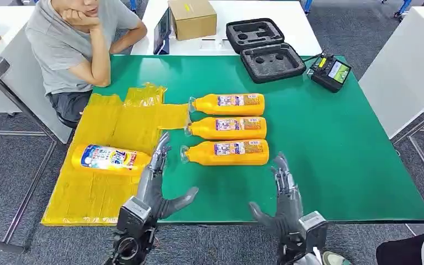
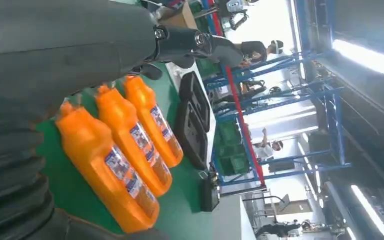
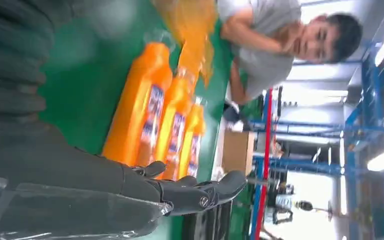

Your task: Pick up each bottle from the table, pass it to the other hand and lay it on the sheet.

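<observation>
Three orange bottles lie side by side on the green table: the far one, the middle one and the near one. A fourth bottle lies on the yellow sheet at the left. My left hand is open at the sheet's right edge, its fingers stretched out toward the near bottle's cap. My right hand is open in front of the near bottle's base, holding nothing. The left wrist view has the three bottles past my left hand. The right wrist view has them beyond my right hand.
A person sits at the table's far left corner, elbow on the mat. At the back stand an open black foam case, a cardboard box, a tablet and a small black device. The table's right half is bare green.
</observation>
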`<state>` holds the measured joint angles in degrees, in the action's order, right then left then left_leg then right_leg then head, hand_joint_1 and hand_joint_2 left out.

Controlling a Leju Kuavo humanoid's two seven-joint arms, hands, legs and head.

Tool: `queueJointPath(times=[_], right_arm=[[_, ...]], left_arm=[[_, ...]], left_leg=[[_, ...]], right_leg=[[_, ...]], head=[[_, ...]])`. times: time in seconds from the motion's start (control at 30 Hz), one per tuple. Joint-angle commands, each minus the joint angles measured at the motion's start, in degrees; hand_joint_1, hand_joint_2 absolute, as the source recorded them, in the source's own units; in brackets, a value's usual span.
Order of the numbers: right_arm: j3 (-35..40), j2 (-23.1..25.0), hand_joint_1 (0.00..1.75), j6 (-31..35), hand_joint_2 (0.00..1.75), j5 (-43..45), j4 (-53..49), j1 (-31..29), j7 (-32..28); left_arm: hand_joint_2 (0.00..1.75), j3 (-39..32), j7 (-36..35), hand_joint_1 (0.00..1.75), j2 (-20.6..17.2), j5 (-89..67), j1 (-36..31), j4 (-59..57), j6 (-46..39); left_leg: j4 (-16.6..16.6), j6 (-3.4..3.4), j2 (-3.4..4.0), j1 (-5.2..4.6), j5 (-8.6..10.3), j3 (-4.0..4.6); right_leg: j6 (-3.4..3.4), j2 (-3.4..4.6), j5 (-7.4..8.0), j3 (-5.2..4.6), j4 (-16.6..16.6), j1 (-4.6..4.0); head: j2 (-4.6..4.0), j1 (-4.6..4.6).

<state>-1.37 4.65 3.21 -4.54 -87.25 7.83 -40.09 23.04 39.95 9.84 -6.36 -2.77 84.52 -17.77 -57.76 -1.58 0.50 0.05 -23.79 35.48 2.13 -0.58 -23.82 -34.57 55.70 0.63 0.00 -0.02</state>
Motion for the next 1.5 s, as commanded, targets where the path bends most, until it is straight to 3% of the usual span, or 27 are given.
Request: queueJointPath(times=[0.03, 0.2, 0.23, 0.3, 0.37, 0.5, 0.63, 0.87, 1.17, 1.5], right_arm=[[-2.8, 1.3, 0.00, 7.8, 1.75, -6.5, 8.8, -4.9, 0.1], [-3.3, -0.2, 0.00, 13.4, 1.75, -12.0, 13.9, -8.6, 0.1], [-3.6, -0.8, 0.00, 18.1, 1.75, -16.5, 16.8, -9.9, 0.1], [-3.8, -1.2, 0.00, 19.3, 1.75, -17.6, 17.5, -10.4, 0.1], [-3.1, -2.3, 0.00, 27.5, 1.75, -26.3, 22.2, -12.9, 0.1], [-3.0, -2.5, 0.00, 28.5, 1.75, -27.7, 22.7, -13.6, 0.1], [-1.8, -3.1, 0.00, 35.7, 1.75, -39.5, 23.0, -13.9, 2.5], [-0.3, -4.9, 0.00, 35.8, 1.75, -48.5, 27.2, -16.8, 6.4], [3.5, -7.0, 0.00, 36.0, 1.75, -62.7, 39.7, -25.2, 12.6], [6.2, -6.7, 0.00, 31.0, 1.75, -62.6, 54.5, -36.8, 11.9]], left_arm=[[1.75, 4.9, 0.0, 0.00, -0.6, -0.4, -3.0, -4.1, -5.9], [1.75, 7.3, 0.0, 0.00, -1.1, -0.8, -4.3, -4.9, -8.7], [1.75, 7.6, 0.0, 0.00, -1.4, -0.2, -4.2, -5.2, -9.1], [1.75, 7.8, 0.0, 0.00, -1.5, -0.1, -4.2, -5.1, -9.3], [1.75, 9.3, 0.0, 0.00, -2.5, 1.3, -4.7, -5.0, -9.4], [1.75, 9.6, 0.0, 0.00, -2.4, 1.4, -5.1, -5.3, -9.5], [1.75, 10.2, 0.0, 0.00, -1.8, 3.2, -6.3, -5.9, -8.9], [1.75, 10.7, 0.0, 0.00, -1.4, 3.9, -7.7, -6.4, -7.7], [1.75, 11.6, 0.0, 0.00, -1.1, 4.6, -8.2, -6.6, -6.3], [1.75, 11.2, 0.0, 0.00, 0.1, 5.6, -10.2, -8.5, -4.4]], left_leg=[[0.1, 0.06, 0.00, 0.04, -0.03, -0.16], [0.1, 0.04, 0.00, 0.03, 0.00, -0.13], [0.1, 0.07, -0.01, 0.05, -0.05, -0.29], [0.1, 0.03, 0.00, 0.02, 0.00, -0.17], [0.1, 0.05, 0.05, 0.04, -0.03, -0.28], [0.1, 0.04, 0.01, 0.01, -0.02, -0.22], [0.0, 0.04, 0.01, 0.01, -0.01, -0.15], [0.0, 0.05, 0.04, 0.02, -0.05, -0.27], [0.0, 0.05, 0.08, 0.01, -0.07, -0.31], [0.0, -0.02, 0.09, -0.01, 0.05, -0.13]], right_leg=[[-0.05, 0.04, -0.02, 0.16, -0.1, -0.03], [-0.03, 0.04, 0.01, 0.14, -0.1, -0.03], [-0.06, 0.06, -0.03, 0.29, -0.1, -0.04], [-0.03, 0.04, 0.01, 0.17, -0.1, -0.01], [-0.05, 0.10, 0.00, 0.29, -0.1, -0.03], [-0.04, 0.06, -0.02, 0.24, -0.1, -0.01], [-0.04, 0.04, -0.01, 0.16, -0.1, -0.02], [-0.05, 0.11, -0.01, 0.28, -0.1, -0.03], [-0.06, 0.15, -0.03, 0.31, -0.1, -0.01], [-0.02, 0.10, 0.03, 0.13, 0.0, 0.00]], head=[[0.00, 0.00], [0.00, 0.00], [0.00, 0.00], [0.00, 0.02], [0.00, -0.02], [0.00, 0.00], [0.00, 0.00], [0.00, 0.00], [0.00, 0.00], [0.00, 0.00]])
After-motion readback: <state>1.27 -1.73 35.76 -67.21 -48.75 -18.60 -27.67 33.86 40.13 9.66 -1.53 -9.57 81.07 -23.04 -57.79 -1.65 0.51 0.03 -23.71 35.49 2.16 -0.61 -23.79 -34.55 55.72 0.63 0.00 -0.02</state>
